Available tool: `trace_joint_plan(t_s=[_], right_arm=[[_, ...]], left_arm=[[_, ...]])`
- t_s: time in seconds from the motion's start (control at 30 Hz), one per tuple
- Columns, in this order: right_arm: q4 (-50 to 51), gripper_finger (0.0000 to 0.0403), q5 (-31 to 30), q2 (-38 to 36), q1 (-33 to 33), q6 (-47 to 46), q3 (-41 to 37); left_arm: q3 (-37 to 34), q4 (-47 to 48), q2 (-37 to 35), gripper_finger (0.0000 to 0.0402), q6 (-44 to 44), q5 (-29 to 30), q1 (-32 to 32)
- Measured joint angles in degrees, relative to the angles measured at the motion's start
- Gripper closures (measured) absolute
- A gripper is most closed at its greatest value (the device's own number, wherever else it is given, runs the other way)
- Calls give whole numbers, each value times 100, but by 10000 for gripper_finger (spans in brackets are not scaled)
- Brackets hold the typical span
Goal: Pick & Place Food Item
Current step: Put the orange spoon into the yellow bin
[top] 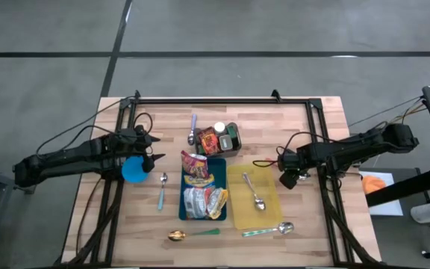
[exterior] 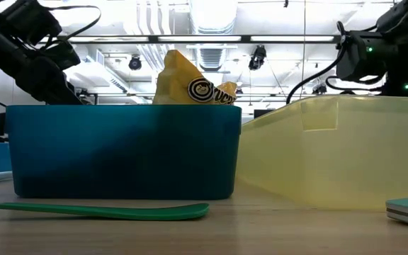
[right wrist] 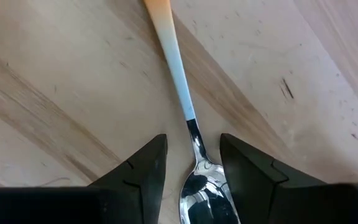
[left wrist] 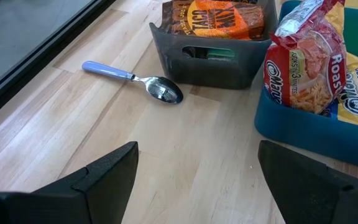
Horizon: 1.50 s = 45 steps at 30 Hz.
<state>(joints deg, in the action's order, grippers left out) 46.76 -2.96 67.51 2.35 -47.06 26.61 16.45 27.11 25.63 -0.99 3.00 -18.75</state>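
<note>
Right wrist view showed your right pincer (right wrist: 191, 163) apart, straddling the orange-and-blue-handled metal spoon (right wrist: 178, 81); you likely needed its neck centred before closing. Your left pincer (left wrist: 197, 155) hung apart, far left.

Overhead camera looks straight down on the whole table (top: 304, 224). Low camera sits at tabletop height, close against the blue bin (exterior: 122, 152), facing the room behind. Left wrist camera shares that bin (left wrist: 303, 134); right wrist camera looks closely down at a spoon (right wrist: 188, 134).
</note>
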Motion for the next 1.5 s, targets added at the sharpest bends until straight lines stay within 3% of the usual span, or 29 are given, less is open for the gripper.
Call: trace_joint_plan(t_s=[0.13, 0.5, 1.07, 1.27, 1.5], right_arm=[[-25, 269, 23, 2, 0, -153, -2], [-87, 385, 53, 7, 0, -225, -4], [-101, 384, 46, 9, 0, -250, 3], [-148, 384, -90, 15, 0, -808, 180], [-49, 384, -224, 15, 2, -853, 360]], left_arm=[[1, 0, 0, 66, 1, -1, 0], [0, 0, 1, 66, 2, 0, 0], [2, 0, 2, 66, 0, -1, 1], [1, 0, 1, 66, 2, -1, 0], [0, 0, 1, 66, 2, -1, -1]])
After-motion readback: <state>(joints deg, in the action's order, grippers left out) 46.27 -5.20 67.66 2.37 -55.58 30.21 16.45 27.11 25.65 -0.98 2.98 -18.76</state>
